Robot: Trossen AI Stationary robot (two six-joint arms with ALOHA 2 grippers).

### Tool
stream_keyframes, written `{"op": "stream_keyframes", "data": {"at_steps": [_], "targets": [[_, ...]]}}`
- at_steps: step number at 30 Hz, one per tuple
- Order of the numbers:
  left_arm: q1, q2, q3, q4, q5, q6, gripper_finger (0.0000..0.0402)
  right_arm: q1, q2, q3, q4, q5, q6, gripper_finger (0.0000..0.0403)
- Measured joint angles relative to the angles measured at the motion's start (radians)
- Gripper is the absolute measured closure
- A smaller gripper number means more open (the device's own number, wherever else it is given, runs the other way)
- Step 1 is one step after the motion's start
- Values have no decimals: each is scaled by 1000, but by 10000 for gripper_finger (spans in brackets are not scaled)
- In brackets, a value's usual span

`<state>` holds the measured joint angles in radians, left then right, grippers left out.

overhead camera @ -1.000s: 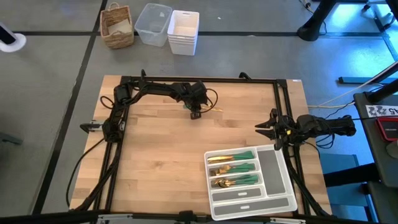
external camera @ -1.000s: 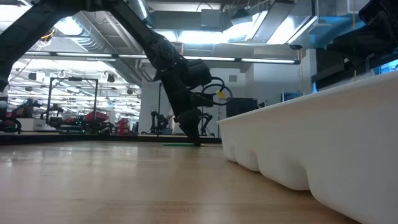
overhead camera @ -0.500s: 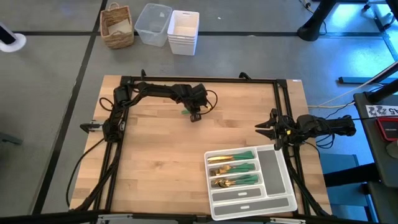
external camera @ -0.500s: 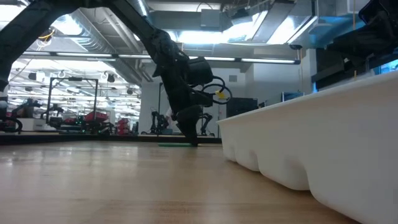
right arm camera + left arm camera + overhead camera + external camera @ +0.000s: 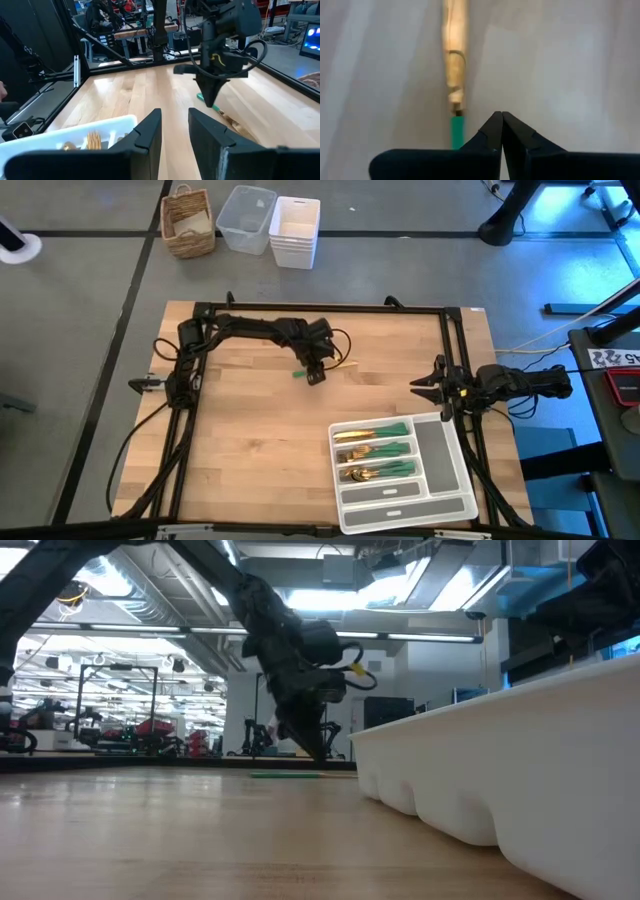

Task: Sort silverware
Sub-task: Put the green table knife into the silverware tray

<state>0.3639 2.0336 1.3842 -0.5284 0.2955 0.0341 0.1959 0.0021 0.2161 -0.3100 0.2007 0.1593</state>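
Lying just beside the left claw [image 5: 501, 120], green-handled utensil [image 5: 455, 90], fingertips pressed together empty

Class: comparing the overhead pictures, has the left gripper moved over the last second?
Yes. The left gripper has shifted slightly away from the table's far frame rail toward the white tray.

high: straight down | low: table level | wrists: close forward, both perhaps sharing the fork [image 5: 455, 75]
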Motion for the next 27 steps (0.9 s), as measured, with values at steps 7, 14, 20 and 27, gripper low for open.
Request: {"op": "stream_keyframes", "data": {"at_steps": [7, 14, 20, 27], "targets": [[-25, -3, 2, 30, 0, -2, 389, 0, 0, 0, -11, 0, 0, 304], [-47, -5, 3, 118, -138, 108, 367, 0, 0, 0, -11, 0, 0, 304], [-49, -5, 3, 79, -217, 127, 315, 0, 0, 0, -16, 0, 25, 304], [-49, 22, 4, 77, -277, 127, 282, 0, 0, 0, -16, 0, 27, 304]]}}
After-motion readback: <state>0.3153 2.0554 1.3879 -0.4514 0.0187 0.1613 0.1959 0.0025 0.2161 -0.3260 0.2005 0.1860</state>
